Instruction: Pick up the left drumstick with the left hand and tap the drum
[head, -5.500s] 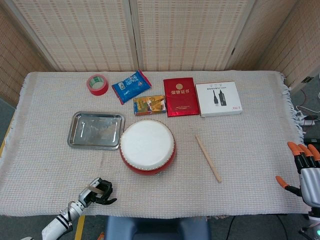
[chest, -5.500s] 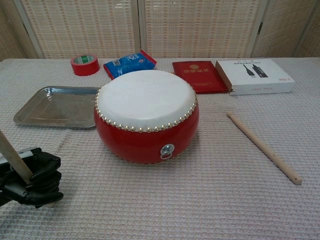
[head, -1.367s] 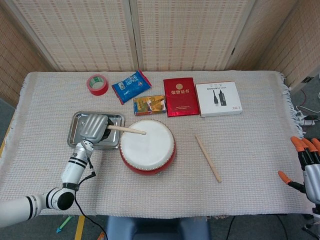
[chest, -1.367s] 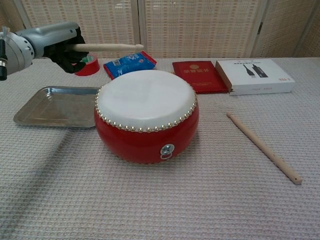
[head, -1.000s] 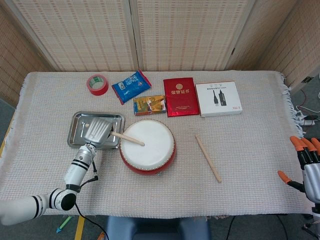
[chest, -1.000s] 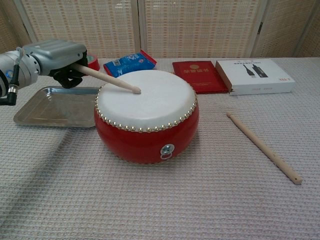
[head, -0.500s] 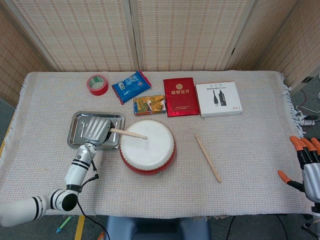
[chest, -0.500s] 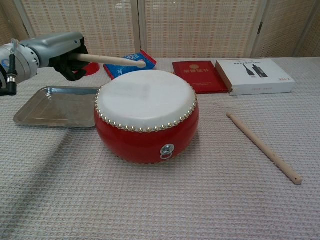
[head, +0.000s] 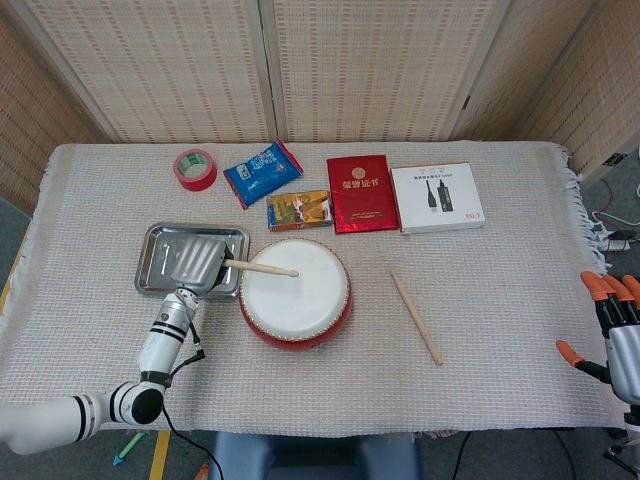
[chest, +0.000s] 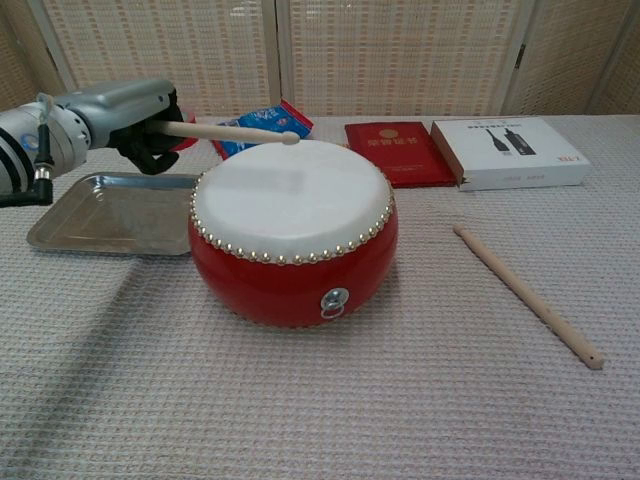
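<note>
Since half a second ago, drumstick tip drifts further over drum, raised clear of skin. Left hand clenched on stick butt above tray. Right hand released, off table edge. Next tap — short downward flick onto centre of skin, grip firm, quick rebound.

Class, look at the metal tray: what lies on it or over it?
Over the metal tray hangs the left robot hand, gripping a drumstick that reaches over the drum. The tray surface beneath the hand is covered; the visible part looks bare.
</note>
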